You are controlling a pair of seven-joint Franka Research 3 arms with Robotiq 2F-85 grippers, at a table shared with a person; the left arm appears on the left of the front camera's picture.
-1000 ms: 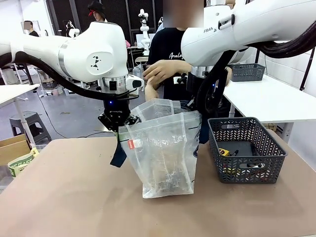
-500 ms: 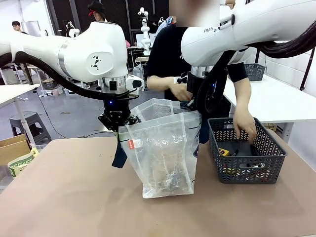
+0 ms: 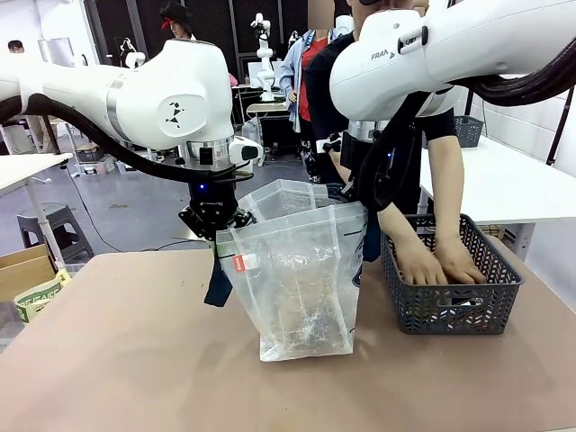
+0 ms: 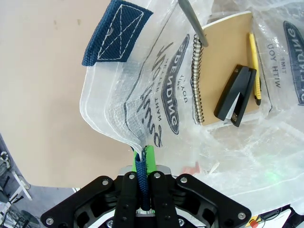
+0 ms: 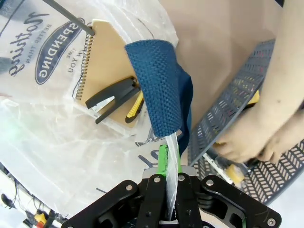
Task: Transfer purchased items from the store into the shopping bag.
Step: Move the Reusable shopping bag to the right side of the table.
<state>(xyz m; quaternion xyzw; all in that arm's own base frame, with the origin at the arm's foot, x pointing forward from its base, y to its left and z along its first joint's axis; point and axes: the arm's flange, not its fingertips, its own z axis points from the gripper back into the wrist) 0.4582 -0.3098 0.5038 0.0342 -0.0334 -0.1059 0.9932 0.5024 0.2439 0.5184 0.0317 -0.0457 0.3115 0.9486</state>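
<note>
The shopping bag [image 3: 301, 279], clear plastic with navy straps, stands open mid-table. My left gripper [image 3: 219, 234] is shut on its left rim; the left wrist view shows the fingers [image 4: 145, 164] pinching a navy strap. On the bag's right rim my right gripper [image 3: 362, 209] is shut, clamping plastic beside a navy strap [image 5: 161, 85] in the right wrist view. Inside the bag lie a spiral notebook [image 4: 223, 66], a black stapler [image 4: 235, 92] and a yellow utility knife. The store [image 3: 450, 297], a dark grey mesh basket, sits to the right with both of the person's hands [image 3: 439, 263] in it.
A cardboard box [image 3: 22, 270] stands off the table's left edge. Behind the basket, a white table [image 3: 504, 184] carries another grey basket [image 3: 468, 130]. Bare brown tabletop [image 3: 126, 360] stretches in front of and left of the bag.
The person has leaned over the table and put both hands down into the basket. Both arms and the bag have stayed still.
</note>
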